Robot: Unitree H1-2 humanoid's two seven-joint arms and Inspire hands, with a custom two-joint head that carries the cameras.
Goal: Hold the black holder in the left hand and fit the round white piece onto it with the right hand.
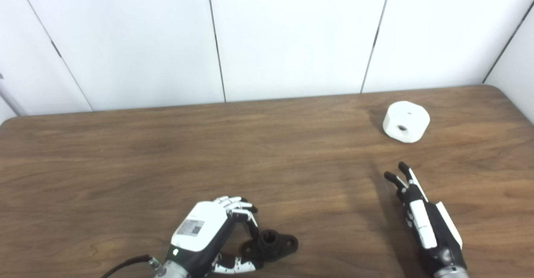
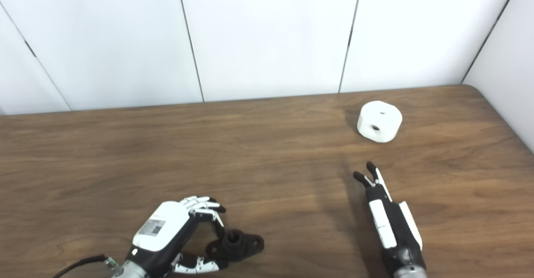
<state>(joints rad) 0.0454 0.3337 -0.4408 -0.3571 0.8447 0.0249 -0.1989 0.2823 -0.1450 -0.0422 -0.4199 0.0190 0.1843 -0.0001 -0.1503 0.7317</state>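
The black holder (image 1: 271, 244) lies on the wooden table (image 1: 125, 165) near the front edge; it has a round socket in the middle and a flange on each side. My left hand (image 1: 208, 236) is curled around its left end, fingers above and thumb below, touching it. The round white piece (image 1: 406, 121) stands at the far right of the table, with one hole on top and one in its side. My right hand (image 1: 421, 215) is open and empty, fingers straight and pointing toward the white piece, well short of it.
White wall panels stand behind the table's far edge. The table's right corner (image 1: 500, 90) is rounded, close to the white piece. A black cable (image 1: 125, 265) trails from my left wrist.
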